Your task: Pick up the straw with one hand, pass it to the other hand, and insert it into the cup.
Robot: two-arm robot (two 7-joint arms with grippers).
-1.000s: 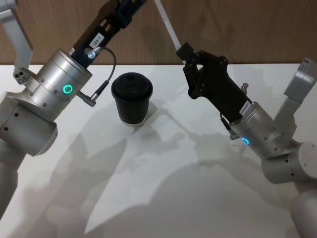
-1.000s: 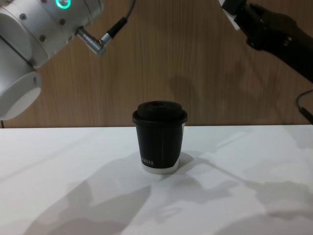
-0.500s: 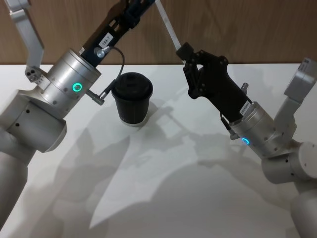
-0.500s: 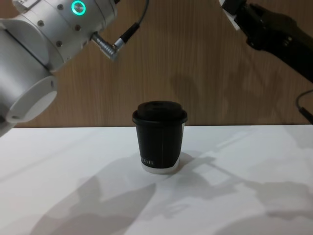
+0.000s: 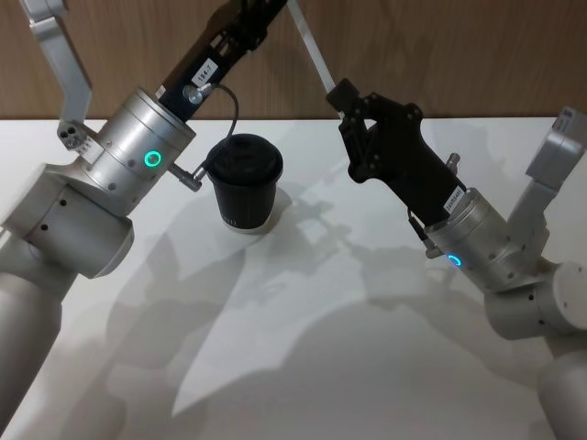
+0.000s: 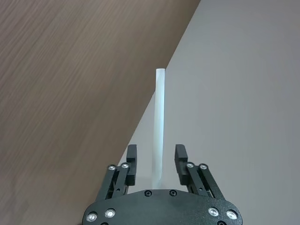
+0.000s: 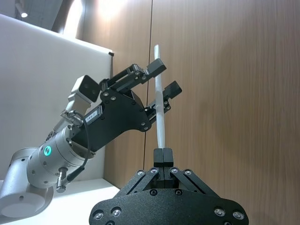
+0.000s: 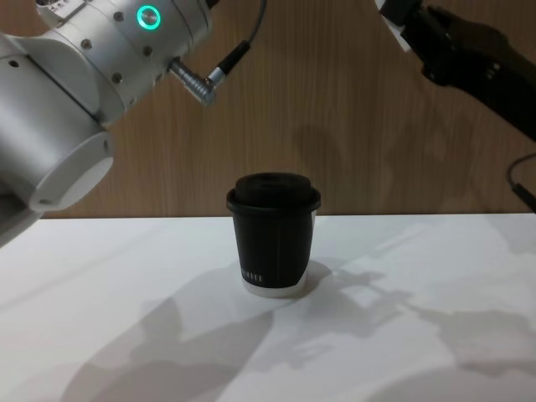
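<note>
The right pincer [image 7: 162, 155] is clamped tight on the straw [image 7: 159, 98], gripping it at its lower end, so the straw stands straight out from the closed tips, in line with the pincer's own length. And here is the left pincer [image 6: 156, 158], fingers [image 6: 132, 158] spread wide with the straw [image 6: 159, 122] running right down the gap between them, a little daylight on either side, touching neither. From the right wrist view, those open fingers bracket the straw near its free upper end, well above the other grip. In the head view the straw [image 5: 314, 53] slants up and to the left from the right pincer [image 5: 338, 92], high above the desk [image 5: 321, 348], its top passing out of the picture. Writing: there is a small white label [image 5: 203, 68] on the left pincer's body and another [image 5: 456, 198] near the right arm's wrist, both too small to read. The cup [image 8: 273, 234] carries tiny white lettering [image 8: 252, 276] low on its side, also unreadable. It stands upright on the desk, lid on, below the two arms and nearer the left one.
</note>
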